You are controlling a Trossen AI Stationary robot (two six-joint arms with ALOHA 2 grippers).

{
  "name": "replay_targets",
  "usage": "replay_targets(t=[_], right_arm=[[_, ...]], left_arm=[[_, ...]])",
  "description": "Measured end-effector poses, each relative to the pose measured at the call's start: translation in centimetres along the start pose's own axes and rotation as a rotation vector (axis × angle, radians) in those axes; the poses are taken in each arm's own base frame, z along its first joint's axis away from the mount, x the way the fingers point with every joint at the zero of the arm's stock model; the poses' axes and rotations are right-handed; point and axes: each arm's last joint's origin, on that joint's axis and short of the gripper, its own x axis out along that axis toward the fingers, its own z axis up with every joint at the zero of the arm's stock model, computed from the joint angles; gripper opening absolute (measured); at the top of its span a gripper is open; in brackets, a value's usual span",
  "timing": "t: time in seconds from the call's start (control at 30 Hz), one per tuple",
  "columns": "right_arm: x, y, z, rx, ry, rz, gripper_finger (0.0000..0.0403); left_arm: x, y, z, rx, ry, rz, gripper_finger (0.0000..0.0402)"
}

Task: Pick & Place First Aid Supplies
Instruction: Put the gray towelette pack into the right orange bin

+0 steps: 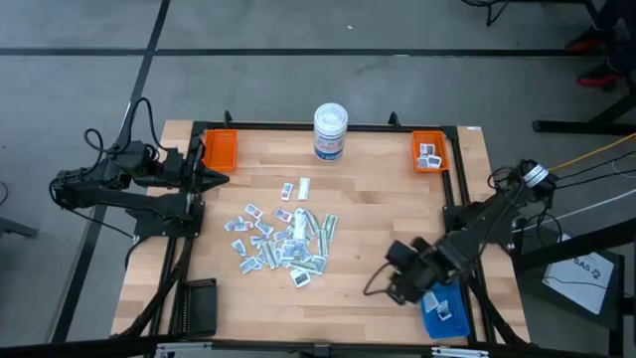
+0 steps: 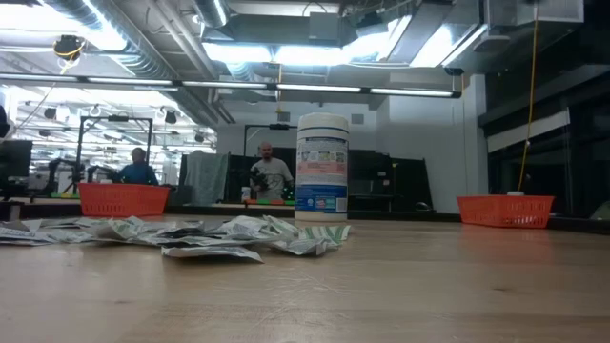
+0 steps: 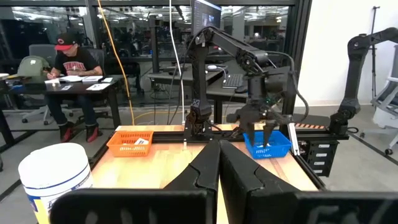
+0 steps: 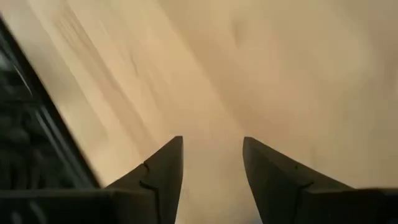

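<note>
Packets (image 1: 281, 237): loose heap at mid-table.
Right gripper (image 4: 211, 163): fingers apart, empty, above bare wood beside the blue tray (image 1: 447, 310).
Left gripper (image 3: 219, 163): fingers closed together, holding nothing, at the table's left edge.
Right orange tray (image 1: 430, 151): holds a few packets.
</note>
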Motion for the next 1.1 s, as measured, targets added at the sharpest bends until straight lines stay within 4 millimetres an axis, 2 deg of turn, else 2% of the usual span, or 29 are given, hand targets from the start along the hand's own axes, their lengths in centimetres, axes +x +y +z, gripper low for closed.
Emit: replay_targets(t=[0.13, 0.3, 0.43, 0.53, 0.8, 1.1], right_arm=[[0.4, 0.4, 3.6, -0.163, -0.254, 0.04, 0.0168], [0.2, 0.9, 8.2, -0.393, -0.477, 0.122, 0.0168], [-0.4, 0.8, 11.1, -0.548, -0.648, 0.131, 0.0168], [-0.7, 0.3, 12.8, -0.578, -0.745, 0.085, 0.0168], [-0.5, -1.9, 15.8, -0.521, -0.82, -0.031, 0.0168], [0.4, -2.6, 16.7, -0.503, -0.806, -0.065, 0.0168]], left_arm=[[0.0, 0.0, 0.0, 0.0, 0.0, 0.0, 0.0004], [0.0, 0.0, 0.0, 0.0, 0.0, 0.0, 0.0004], [0.0, 0.0, 0.0, 0.0, 0.0, 0.0, 0.0004], [0.0, 0.0, 0.0, 0.0, 0.0, 0.0, 0.0004], [0.0, 0.0, 0.0, 0.0, 0.0, 0.0, 0.0004], [0.0, 0.0, 0.0, 0.0, 0.0, 0.0, 0.0004]])
